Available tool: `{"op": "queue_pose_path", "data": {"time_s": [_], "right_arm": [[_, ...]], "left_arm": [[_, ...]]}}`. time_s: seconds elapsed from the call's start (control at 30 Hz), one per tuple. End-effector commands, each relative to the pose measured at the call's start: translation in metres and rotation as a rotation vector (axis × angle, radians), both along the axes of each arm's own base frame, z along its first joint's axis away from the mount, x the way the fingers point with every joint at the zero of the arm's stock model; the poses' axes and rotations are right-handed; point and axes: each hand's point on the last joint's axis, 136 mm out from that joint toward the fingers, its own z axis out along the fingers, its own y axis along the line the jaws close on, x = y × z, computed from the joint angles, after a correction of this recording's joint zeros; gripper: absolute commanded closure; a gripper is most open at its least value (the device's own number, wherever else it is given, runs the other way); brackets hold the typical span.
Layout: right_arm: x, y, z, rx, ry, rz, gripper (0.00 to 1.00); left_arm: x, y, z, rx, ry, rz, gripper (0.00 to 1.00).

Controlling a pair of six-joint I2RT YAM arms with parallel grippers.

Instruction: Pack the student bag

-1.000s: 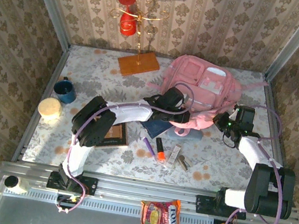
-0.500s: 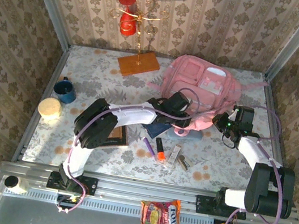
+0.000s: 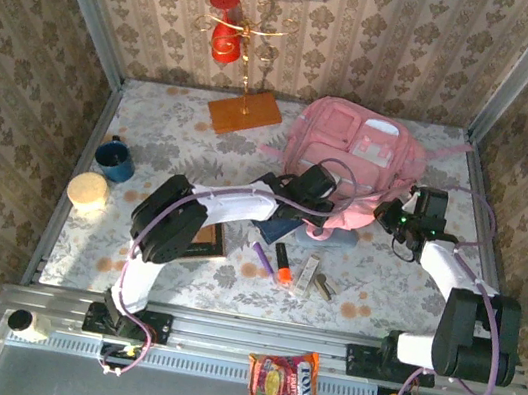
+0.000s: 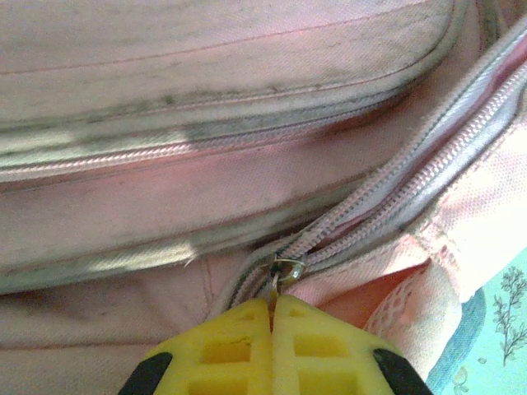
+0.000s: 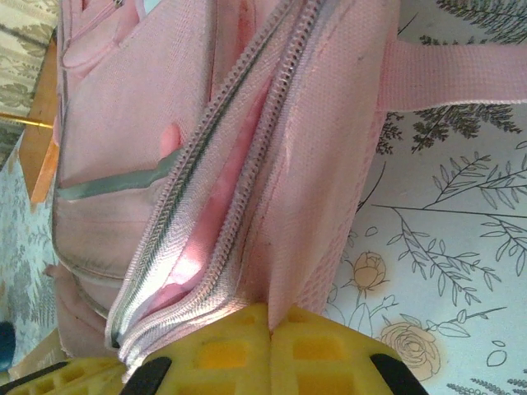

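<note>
The student bag (image 3: 354,147) lies at 1 o'clock from the arm bases. The left gripper (image 4: 272,306) is closed on the zipper pull (image 4: 285,269), at 12 o'clock of its tips. The zipper track (image 4: 412,189) runs toward 2 o'clock. The right gripper (image 5: 269,317) pinches the bag's fabric.

Beige damask wallpaper (image 3: 373,33) covers the walls at 9, 12 and 3 o'clock; silver metal posts (image 3: 86,6) rise at the two far corners; the worktop (image 3: 168,136) wears a pale floral cloth, evenly lit, with soft shadows; a silver rail (image 3: 221,334) edges it at 6 o'clock; a grey surface (image 3: 61,382) lies nearer still.
</note>
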Motion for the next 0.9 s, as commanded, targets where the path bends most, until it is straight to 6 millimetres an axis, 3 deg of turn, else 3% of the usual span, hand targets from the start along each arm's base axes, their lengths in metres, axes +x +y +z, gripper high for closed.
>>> {"op": "queue_pose_path", "data": {"time_s": [0.0, 0.2, 0.4, 0.57, 0.67, 0.77, 0.87], "right_arm": [[0.01, -0.012, 0.031, -0.078, -0.092, -0.016, 1.0], [0.012, -0.022, 0.032, -0.11, -0.087, -0.05, 1.0], [0.015, -0.028, 0.036, -0.112, -0.1, -0.078, 1.0], [0.017, -0.016, 0.035, -0.044, -0.115, -0.044, 1.0], [0.016, -0.015, 0.029, -0.04, -0.103, -0.039, 1.0], [0.016, -0.014, 0.025, -0.032, -0.097, -0.037, 1.0], [0.017, -0.012, 0.025, -0.018, -0.098, -0.035, 1.0]], "left_arm": [[0.019, 0.051, 0.002, 0.135, -0.082, 0.075, 1.0], [0.032, 0.079, -0.003, 0.186, -0.095, 0.082, 1.0], [0.036, 0.09, -0.004, 0.212, -0.113, 0.051, 1.0], [0.01, 0.057, 0.022, -0.016, -0.026, -0.065, 1.0], [-0.01, 0.035, 0.038, -0.153, 0.049, -0.116, 0.84], [-0.021, 0.022, 0.039, -0.164, 0.089, -0.127, 0.74], [-0.028, 0.011, 0.034, -0.147, 0.124, -0.132, 0.7]]}}
